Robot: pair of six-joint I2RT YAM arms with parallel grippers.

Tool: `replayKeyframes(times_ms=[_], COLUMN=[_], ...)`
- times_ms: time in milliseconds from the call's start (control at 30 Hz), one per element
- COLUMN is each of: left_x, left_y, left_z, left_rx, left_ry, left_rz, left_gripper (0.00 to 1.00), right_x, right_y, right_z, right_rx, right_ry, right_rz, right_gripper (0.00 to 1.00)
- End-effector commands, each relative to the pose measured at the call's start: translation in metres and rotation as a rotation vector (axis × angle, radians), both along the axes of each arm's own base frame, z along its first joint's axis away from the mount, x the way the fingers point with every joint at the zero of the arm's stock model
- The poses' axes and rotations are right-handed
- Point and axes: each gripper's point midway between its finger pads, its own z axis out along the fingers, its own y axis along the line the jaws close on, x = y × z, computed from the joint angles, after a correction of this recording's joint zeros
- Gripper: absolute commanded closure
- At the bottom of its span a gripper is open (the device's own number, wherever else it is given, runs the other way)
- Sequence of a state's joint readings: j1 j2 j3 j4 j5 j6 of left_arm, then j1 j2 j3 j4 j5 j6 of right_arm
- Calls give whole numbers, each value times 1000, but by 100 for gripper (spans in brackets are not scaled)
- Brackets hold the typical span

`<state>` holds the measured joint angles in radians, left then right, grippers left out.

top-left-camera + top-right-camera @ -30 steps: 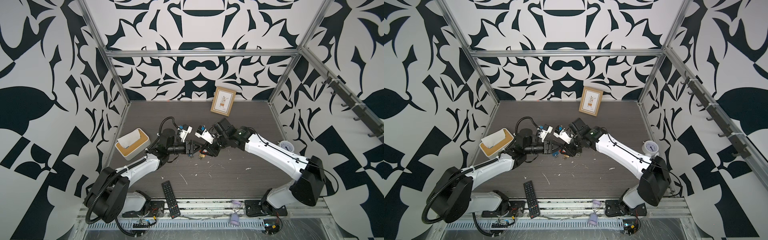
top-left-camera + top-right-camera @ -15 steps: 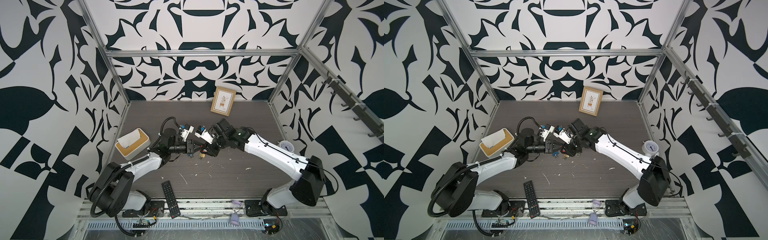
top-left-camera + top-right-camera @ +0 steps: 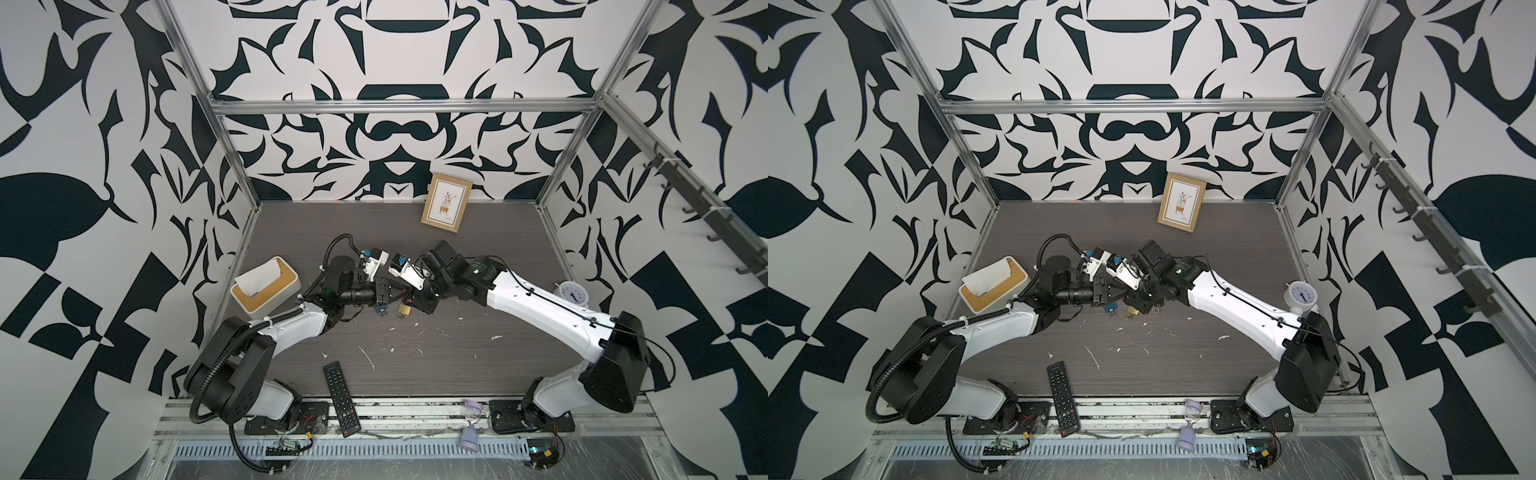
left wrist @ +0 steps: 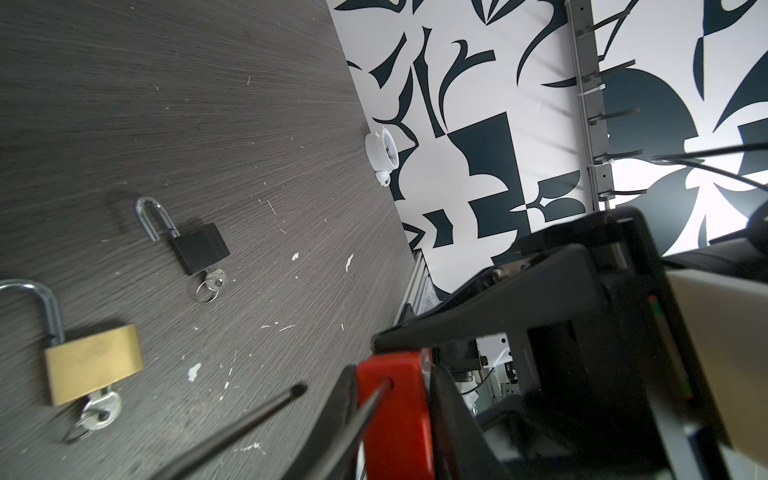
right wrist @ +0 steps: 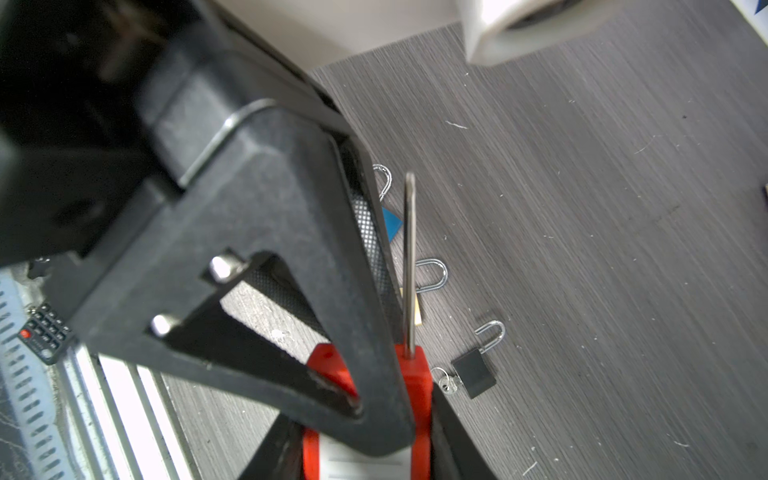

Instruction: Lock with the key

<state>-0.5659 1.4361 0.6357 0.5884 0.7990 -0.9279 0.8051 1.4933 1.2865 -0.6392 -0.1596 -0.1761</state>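
Red padlock (image 4: 395, 415) sits between both arms over the table (image 4: 208, 104), its long shackle (image 5: 409, 257) pointing outward. Left end effector (image 3: 392, 293) pinches its body; right end effector (image 3: 422, 301) clamps it too. Brass padlock (image 4: 93, 363) and black padlock (image 4: 199, 249) lie nearby, keys inserted.

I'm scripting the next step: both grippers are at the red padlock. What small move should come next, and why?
Probably open the right gripper to release the red padlock: the left gripper has already closed on the body. The right gripper holds the body, and the free end of the shackle stands clear of it, so it looks unlocked.
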Motion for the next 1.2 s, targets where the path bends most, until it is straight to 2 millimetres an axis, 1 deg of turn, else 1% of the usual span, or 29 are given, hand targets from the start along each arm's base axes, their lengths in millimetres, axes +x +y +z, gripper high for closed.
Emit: replayKeyframes(times_ms=[0,167,200,233,267,300,367,400,467,533,567,600,700,767,833,900,967,1033,1100,1167], left_x=[-24,-14,-11,-8,-5,-2,6,11,19,27,31,36,51,60,69,74,77,78,78,77], left_y=[-10,-4,-2,-1,0,1,4,6,6,6,6,6,10,11,15,19,22,23,21,21], left_z=[4,-3,-5,-5,-5,-4,-7,-9,-11,-10,-10,-9,-2,6,6,7,11,11,14,16], left_rx=[-25,-1,6,11,9,9,20,26,12,-24,-39,-64,-157,-228,-287,-339,-387,-398,-406,-412], left_ry=[-24,-17,-14,-16,-20,-19,-19,-16,-13,-6,1,4,24,51,99,131,145,167,164,166], left_rz=[-127,-25,3,28,49,67,122,157,202,240,258,281,358,401,453,495,516,526,520,526], left_gripper=[100,100,100,100,100,100,100,100,100,100,100,100,100,100,100,100,100,100,100,100], right_x=[44,48,48,49,51,53,59,64,69,74,75,78,88,90,92,91,89,85,83,83], right_y=[15,15,15,16,18,17,13,10,3,-5,-8,-14,-35,-45,-56,-62,-62,-56,-51,-49], right_z=[47,45,44,43,45,48,54,61,72,85,89,93,102,106,105,102,99,95,94,86], right_rx=[123,121,121,123,148,163,194,226,287,374,407,449,601,737,854,934,996,1034,1079,1102], right_ry=[-203,-212,-213,-208,-207,-212,-228,-231,-214,-189,-175,-154,-79,9,105,181,249,313,353,395], right_rz=[-68,-86,-88,-94,-112,-134,-196,-233,-288,-339,-355,-393,-502,-544,-605,-625,-628,-603,-578,-584], right_gripper=[100,100,98,91,67,54,39,34,30,22,19,14,13,13,15,16,17,17,17,19])
